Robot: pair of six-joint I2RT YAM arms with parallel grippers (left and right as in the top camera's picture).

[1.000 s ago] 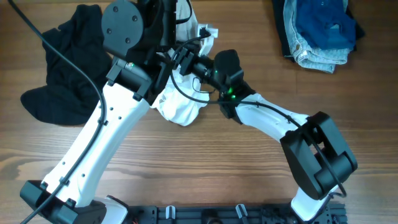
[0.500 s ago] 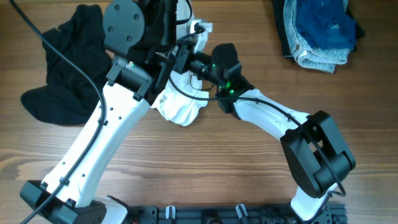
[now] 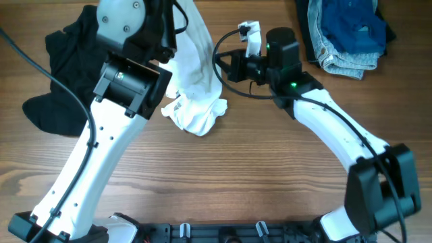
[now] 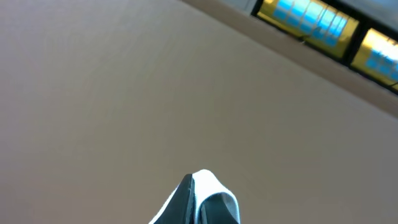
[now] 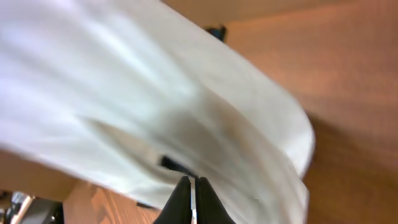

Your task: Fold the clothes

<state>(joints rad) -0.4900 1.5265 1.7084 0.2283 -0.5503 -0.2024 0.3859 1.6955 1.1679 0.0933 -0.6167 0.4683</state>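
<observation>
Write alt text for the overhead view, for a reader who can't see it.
Two white robot arms work with a wrinkled white T-shirt over a wooden table, the left arm holding one end high and the right gripper closed just beside the shirt's edge. A black garment lies crumpled at the left; a pile of denim jeans sits at the top right.

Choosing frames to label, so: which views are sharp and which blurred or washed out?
Overhead: sharp, evenly lit, white T-shirt and black garment clear. Right wrist: white T-shirt fills the view, smeared by blur. Left wrist: mostly plain ceiling and glaring light panels.
</observation>
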